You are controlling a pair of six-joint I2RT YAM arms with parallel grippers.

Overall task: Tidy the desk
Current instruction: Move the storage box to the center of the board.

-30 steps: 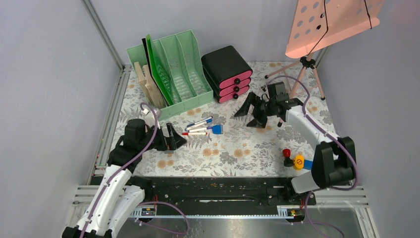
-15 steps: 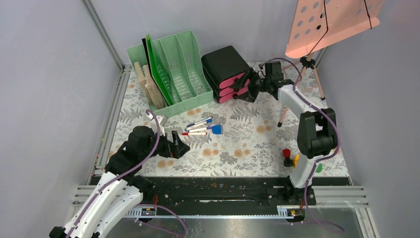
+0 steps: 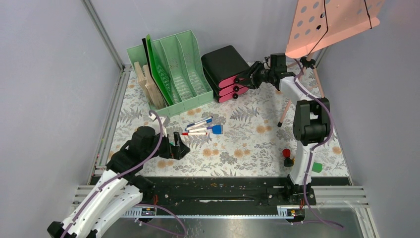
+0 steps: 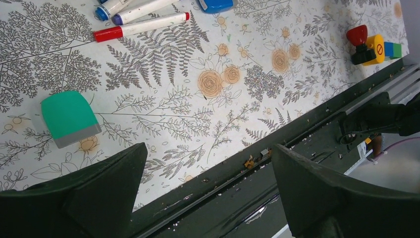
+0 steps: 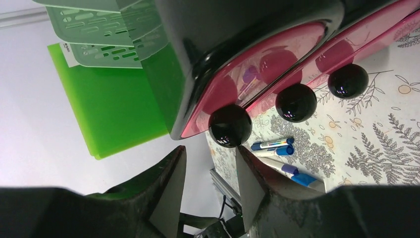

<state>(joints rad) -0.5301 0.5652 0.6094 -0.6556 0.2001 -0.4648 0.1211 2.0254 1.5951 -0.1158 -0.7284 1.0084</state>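
The only sign that could be made out was a red circle crossed by a bar, on the face of a yellow knob (image 4: 375, 49) lying on the desk (image 4: 148, 114). Print on the marker barrels (image 5: 271, 145) and a white label (image 5: 71, 54) by the green folder were too small to read.

desk (image 3: 247, 144): matt printed cloth | drawer box (image 5: 247, 39): glossy plastic

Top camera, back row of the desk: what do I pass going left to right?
Mint-green file rack → black drawer box → right gripper → pink perforated stand.
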